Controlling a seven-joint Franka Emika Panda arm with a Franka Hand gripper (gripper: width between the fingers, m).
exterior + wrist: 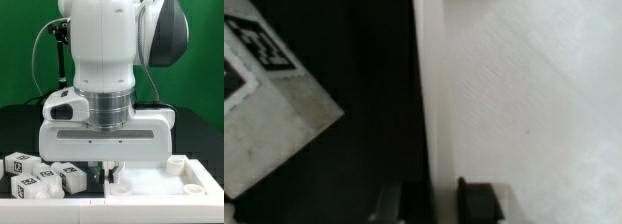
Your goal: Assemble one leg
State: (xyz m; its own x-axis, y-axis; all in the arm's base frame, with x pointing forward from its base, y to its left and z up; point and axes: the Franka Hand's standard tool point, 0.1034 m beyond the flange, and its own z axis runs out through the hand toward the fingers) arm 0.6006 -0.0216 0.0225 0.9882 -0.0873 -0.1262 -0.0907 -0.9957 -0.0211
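In the exterior view the pincer (111, 172) hangs low at the panel (175, 186) rim, and the nearest leg (72, 178) lies unpicked on the bench (22, 125), crowded by others. In the wrist view its fingers (484, 200) are nearly shut, closed on that rim. The next move is probably to lift clear, then single out a leg.

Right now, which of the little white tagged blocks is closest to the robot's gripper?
The leg at the exterior view's right end of the cluster; the other legs lie farther from the gripper.
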